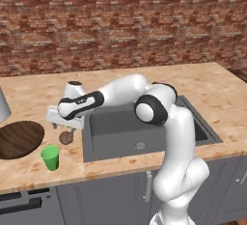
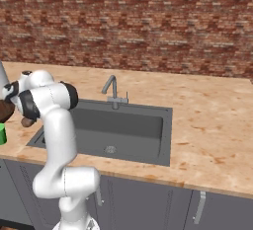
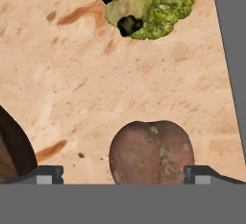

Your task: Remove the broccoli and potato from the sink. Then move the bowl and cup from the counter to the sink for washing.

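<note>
The brown potato (image 3: 151,152) lies on the beige counter (image 3: 72,83), just left of the sink (image 1: 140,127). My gripper (image 1: 67,126) hovers right above the potato (image 1: 66,137), open, one fingertip (image 3: 45,175) on each side and nothing gripped. The yellow-green broccoli (image 3: 153,4) rests on the counter a little beyond the potato, near the sink's edge (image 3: 235,50). The dark wooden bowl (image 1: 19,138) sits left of the potato. The green cup (image 1: 50,157) stands upright near the counter's front edge. The sink basin (image 2: 123,125) holds only its drain.
A tall pale vessel (image 1: 2,105) stands at the far left behind the bowl. The grey faucet (image 2: 113,92) rises behind the sink. A brick wall (image 1: 120,21) backs the counter. The counter (image 2: 212,125) stretches on to the right of the sink.
</note>
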Robot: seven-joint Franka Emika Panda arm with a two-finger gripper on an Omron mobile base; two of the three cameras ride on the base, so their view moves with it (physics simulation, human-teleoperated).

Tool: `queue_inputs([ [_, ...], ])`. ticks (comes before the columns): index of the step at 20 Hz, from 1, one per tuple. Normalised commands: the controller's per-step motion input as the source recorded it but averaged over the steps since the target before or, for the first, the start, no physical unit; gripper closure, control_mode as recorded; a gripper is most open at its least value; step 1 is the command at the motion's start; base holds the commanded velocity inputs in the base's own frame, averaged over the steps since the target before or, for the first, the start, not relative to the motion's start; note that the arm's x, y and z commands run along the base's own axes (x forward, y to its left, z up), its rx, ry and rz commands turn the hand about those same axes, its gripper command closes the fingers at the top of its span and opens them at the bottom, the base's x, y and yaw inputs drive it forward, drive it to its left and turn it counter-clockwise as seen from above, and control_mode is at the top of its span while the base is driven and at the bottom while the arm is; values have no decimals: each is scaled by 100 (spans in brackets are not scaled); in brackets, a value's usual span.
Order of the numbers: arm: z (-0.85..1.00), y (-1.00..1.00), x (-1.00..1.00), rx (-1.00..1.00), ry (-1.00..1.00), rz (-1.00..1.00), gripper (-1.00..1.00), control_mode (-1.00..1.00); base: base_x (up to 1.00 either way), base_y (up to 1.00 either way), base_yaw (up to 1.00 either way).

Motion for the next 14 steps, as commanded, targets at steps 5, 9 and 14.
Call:
queue_inputs([
  [5, 26, -1, -3, -2, 0, 0, -100, -100, 0, 0, 0],
  [9, 25, 0, -12, -4, 0, -1, -100, -100, 0, 0, 0],
  [14, 23, 0, -21, -3, 0, 0, -100, -100, 0, 0, 0],
])
